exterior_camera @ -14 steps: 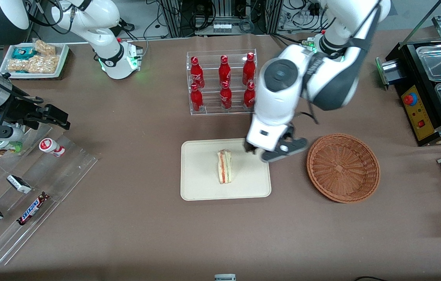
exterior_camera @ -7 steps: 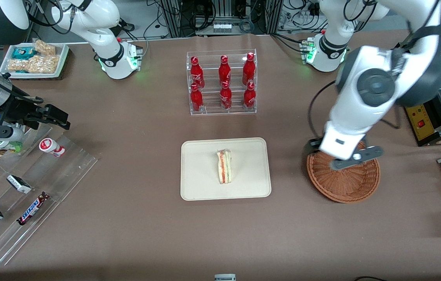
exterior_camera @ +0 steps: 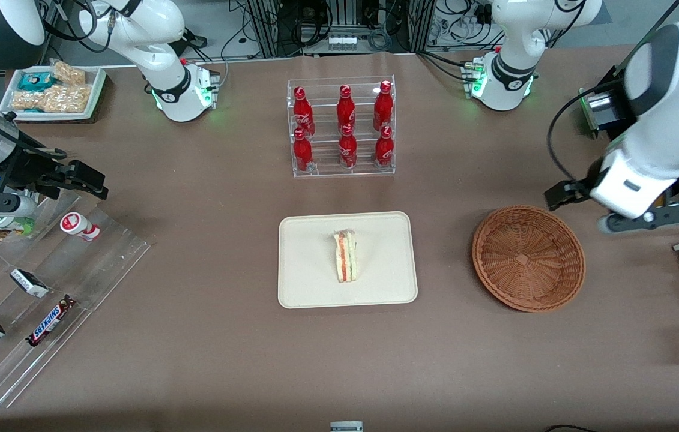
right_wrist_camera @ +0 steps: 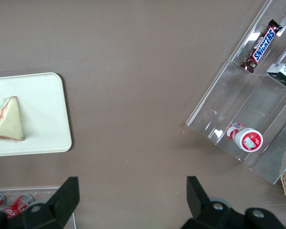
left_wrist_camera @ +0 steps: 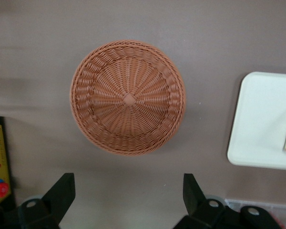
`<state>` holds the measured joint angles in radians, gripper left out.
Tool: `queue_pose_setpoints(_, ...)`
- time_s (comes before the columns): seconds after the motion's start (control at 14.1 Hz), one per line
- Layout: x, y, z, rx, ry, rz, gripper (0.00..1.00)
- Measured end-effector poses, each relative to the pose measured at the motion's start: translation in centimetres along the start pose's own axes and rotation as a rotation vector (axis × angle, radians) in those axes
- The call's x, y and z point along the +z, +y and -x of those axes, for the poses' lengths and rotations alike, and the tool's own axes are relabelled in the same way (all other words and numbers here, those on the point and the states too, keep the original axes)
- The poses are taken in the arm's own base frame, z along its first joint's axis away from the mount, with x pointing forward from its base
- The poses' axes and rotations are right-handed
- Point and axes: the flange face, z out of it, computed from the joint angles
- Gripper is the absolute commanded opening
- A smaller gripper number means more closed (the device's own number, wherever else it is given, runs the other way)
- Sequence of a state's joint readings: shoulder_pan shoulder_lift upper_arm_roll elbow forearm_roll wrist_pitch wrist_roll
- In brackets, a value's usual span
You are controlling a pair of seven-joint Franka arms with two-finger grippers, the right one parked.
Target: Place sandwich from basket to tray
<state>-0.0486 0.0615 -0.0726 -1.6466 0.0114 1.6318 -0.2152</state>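
One sandwich (exterior_camera: 346, 257) lies on the tray (exterior_camera: 309, 282), mid-table. Basket (exterior_camera: 528, 258) sits apart, toward the working arm's end. Claw (left_wrist_camera: 128, 198) hangs above the table beside the basket, fingers spread wide, gripping nothing.

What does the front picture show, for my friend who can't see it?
A sandwich sits on a cream tray in the middle of a brown table. Beside it, toward the working arm's end, is an empty wicker basket, and the open claw hangs past the basket, holding nothing.
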Motion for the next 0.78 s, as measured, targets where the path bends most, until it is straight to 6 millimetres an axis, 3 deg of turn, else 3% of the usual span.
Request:
queue_pose_setpoints(0.14, -2.2, -3.0, 0.9, 0.064, 0.017, 0.021, 1.0)
queue_pose_setpoints(0.28, -4.2, -4.4, 2.1, 0.124, 0.036, 0.028, 1.0)
queue_pose_setpoints(0.42, -5.5, -5.0, 2.8, 0.157, 0.047, 0.03, 1.0)
queue_pose_setpoints(0.78, -5.2, -4.5, 2.8, 0.177, 0.038, 0.029, 1.0)
